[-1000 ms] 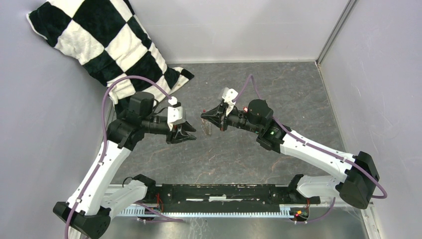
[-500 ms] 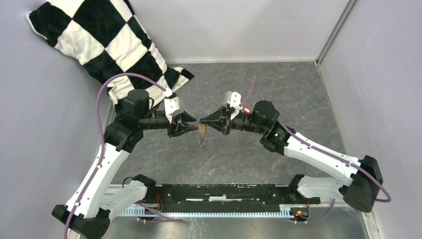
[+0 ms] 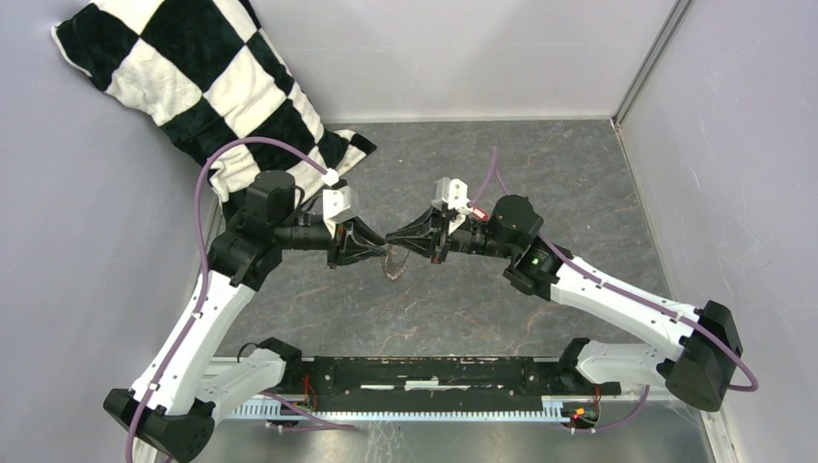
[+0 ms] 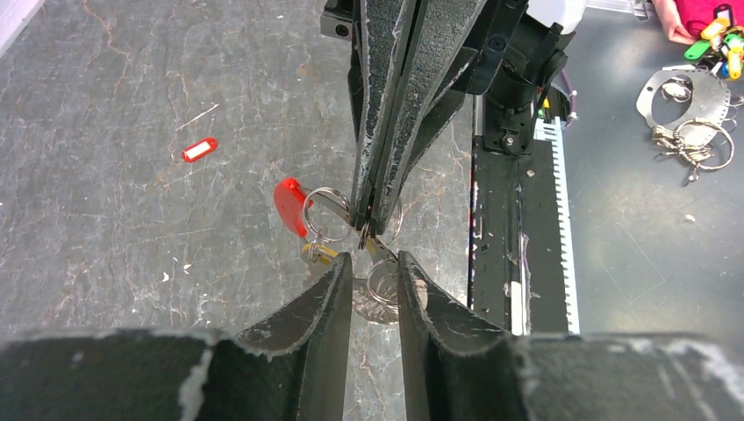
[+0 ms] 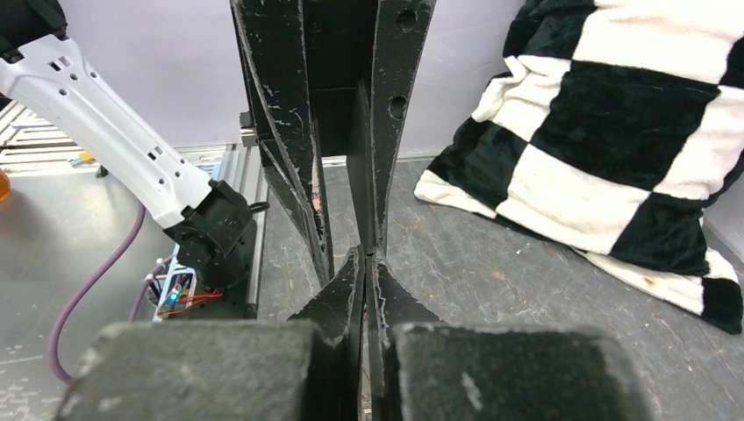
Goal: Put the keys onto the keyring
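Over the grey table, my two grippers meet tip to tip. My right gripper [image 3: 394,236] [image 5: 366,254] is shut on the keyring [image 4: 329,208], a bunch of thin metal rings hanging from its tips [image 4: 368,230]. A red key tag [image 4: 289,206] and a yellow one [image 4: 320,254] hang on the bunch. My left gripper [image 3: 383,247] [image 4: 375,260] faces it with its jaws a little apart, and one hanging ring [image 4: 382,282] shows in the gap. Whether the fingers touch that ring I cannot tell. A red key tag with a white mark [image 4: 199,149] lies loose on the table.
A black-and-white checkered cushion [image 3: 193,87] leans in the back left corner. Grey walls close in the left, back and right. The black base rail [image 3: 434,376] runs along the near edge. Beyond it lie spare metal rings [image 4: 697,132] and coloured keys [image 4: 721,44].
My left gripper barely moved, and its jaws narrowed. The right gripper shifted slightly towards the near edge, still holding the hanging bunch.
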Available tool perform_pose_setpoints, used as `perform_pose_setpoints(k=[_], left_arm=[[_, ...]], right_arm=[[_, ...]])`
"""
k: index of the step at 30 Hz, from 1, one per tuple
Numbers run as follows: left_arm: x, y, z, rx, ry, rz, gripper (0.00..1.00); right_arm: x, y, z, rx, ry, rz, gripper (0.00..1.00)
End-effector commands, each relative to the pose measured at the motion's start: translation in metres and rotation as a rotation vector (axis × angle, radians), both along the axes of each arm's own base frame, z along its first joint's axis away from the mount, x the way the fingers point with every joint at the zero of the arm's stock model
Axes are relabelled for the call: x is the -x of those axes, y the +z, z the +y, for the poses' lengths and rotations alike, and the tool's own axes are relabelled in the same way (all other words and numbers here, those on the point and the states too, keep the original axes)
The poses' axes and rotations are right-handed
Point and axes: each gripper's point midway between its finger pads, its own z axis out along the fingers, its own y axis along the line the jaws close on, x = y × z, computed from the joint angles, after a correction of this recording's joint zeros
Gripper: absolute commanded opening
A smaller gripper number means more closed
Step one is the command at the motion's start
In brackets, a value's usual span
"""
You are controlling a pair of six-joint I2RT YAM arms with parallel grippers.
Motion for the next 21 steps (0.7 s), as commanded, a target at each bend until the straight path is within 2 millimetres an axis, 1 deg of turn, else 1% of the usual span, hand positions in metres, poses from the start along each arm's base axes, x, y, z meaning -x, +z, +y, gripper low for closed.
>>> perform_pose_setpoints(k=[1,5,8,12,14,18,21], left_arm=[[0.004,0.016,-0.001,0.027,-0.008,-0.004,0.31],[0.011,0.022,-0.002,0.045,-0.037,-0.004,0.23],[0.015,0.026,-0.003,0.056,-0.053,-0.004,0.22],[0.018,0.025,-0.003,0.058,-0.062,0.002,0.19],[0.018,0.024,-0.002,0.053,-0.067,0.001,0.15],[0.018,0.023,-0.002,0.051,-0.067,-0.002,0.03],[0.017,0.022,-0.002,0.048,-0.062,-0.007,0.02]], right_arm=[[0.011,0.027,0.001,-0.071,0.046,-0.047,0.00],[0.012,0.025,0.004,-0.064,0.060,-0.048,0.00],[0.012,0.025,0.005,-0.061,0.064,-0.047,0.01],[0.013,0.025,0.007,-0.060,0.070,-0.048,0.01],[0.013,0.025,0.007,-0.058,0.073,-0.049,0.00],[0.014,0.027,0.008,-0.061,0.079,-0.051,0.00],[0.018,0.030,0.008,-0.068,0.092,-0.051,0.00]])
